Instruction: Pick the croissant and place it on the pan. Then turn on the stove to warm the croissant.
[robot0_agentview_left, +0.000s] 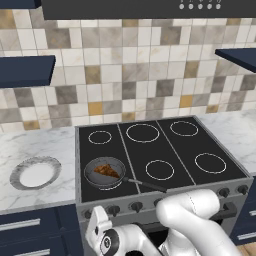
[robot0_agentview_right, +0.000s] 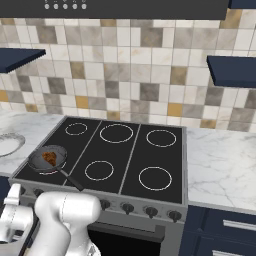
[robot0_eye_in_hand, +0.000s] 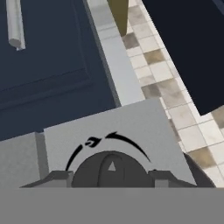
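Note:
The croissant (robot0_agentview_left: 105, 170) (robot0_agentview_right: 49, 158) lies flat inside the pan (robot0_agentview_left: 94, 177) (robot0_agentview_right: 35, 162), which sits on the front-left burner of the stove (robot0_agentview_left: 172, 147) (robot0_agentview_right: 130, 150), its black handle pointing toward the front edge. My gripper (robot0_agentview_left: 95, 216) (robot0_agentview_right: 14, 192) is low, at the left end of the steel knob row. In the hand view a dark round knob (robot0_eye_in_hand: 111, 168) with black arc markings sits between the two fingertips (robot0_eye_in_hand: 57, 179). The fingers stand wide apart on either side of it, so the gripper (robot0_eye_in_hand: 111, 181) is open.
A round white-and-grey plate (robot0_agentview_left: 17, 175) (robot0_agentview_right: 10, 147) rests on the marble counter left of the stove. More knobs (robot0_agentview_left: 136, 206) (robot0_agentview_right: 127, 207) line the stove front. Navy drawers (robot0_eye_in_hand: 39, 65) are below, dark shelves hang at both sides, and a range hood is above.

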